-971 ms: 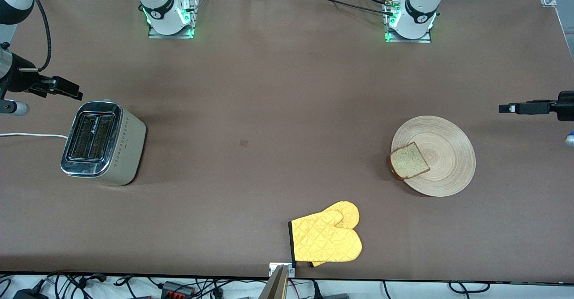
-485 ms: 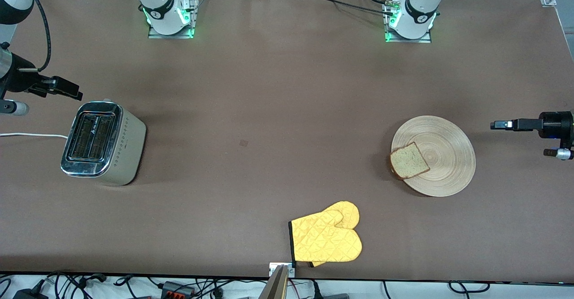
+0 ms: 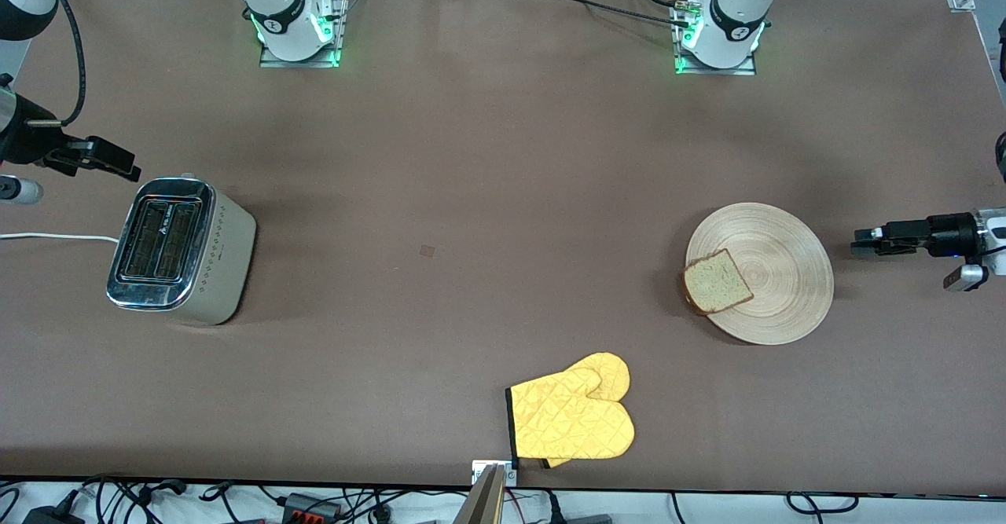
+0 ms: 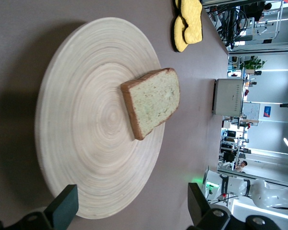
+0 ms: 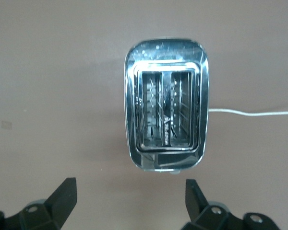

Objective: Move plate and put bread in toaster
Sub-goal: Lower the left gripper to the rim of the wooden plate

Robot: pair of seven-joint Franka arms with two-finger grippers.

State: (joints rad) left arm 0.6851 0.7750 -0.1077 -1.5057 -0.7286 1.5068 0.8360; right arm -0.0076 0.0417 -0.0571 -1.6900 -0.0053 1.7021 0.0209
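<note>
Your right gripper hung wide open and empty above the toaster. The bread lay on the plate's edge; your left gripper gaped empty just beside it.

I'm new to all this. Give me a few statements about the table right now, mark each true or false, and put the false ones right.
1. The bread lies on the plate, hanging over its rim. True.
2. The toaster already has bread in a slot. False: both slots are empty.
3. The left gripper is open beside the plate, holding nothing. True.
4. The yellow mitt lies on the plate. False: it lies on the table, nearer the front camera than the plate.
5. The right gripper is shut on the toaster's cord. False: it is open by the toaster, holding nothing.
</note>
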